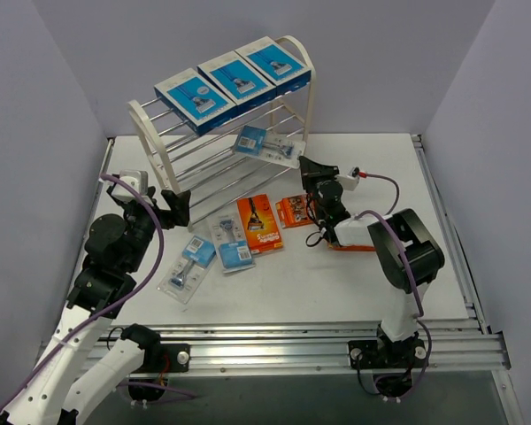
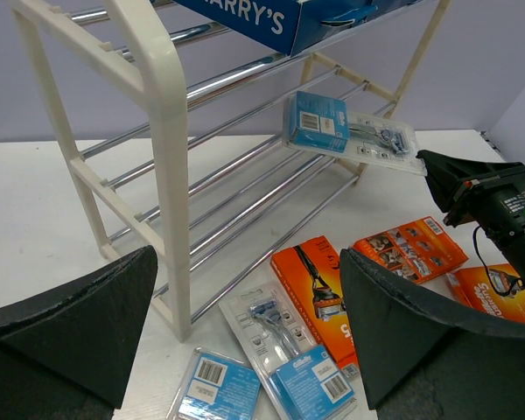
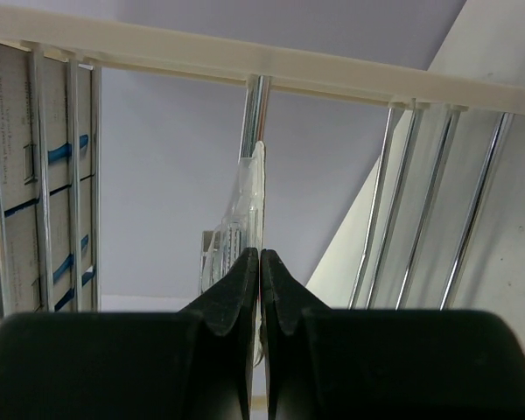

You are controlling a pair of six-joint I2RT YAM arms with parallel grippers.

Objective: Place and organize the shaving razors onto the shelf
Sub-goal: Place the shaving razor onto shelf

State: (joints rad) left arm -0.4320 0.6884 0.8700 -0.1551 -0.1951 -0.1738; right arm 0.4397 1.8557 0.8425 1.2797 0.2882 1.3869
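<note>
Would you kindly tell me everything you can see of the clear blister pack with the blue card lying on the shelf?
The clear plastic blister pack is flat and oblong: a blue card with a barcode at one end, a razor under the clear bubble at the other. It lies slightly tilted across the chrome rods of the white-framed shelf, on the tier below the top. The shut right gripper meets its right end and pinches the edge.

White table (image 1: 292, 292) (aluminium rail (image 1: 292, 341) along its near edge) between plain pale grey walls (image 1: 44, 88).
</note>
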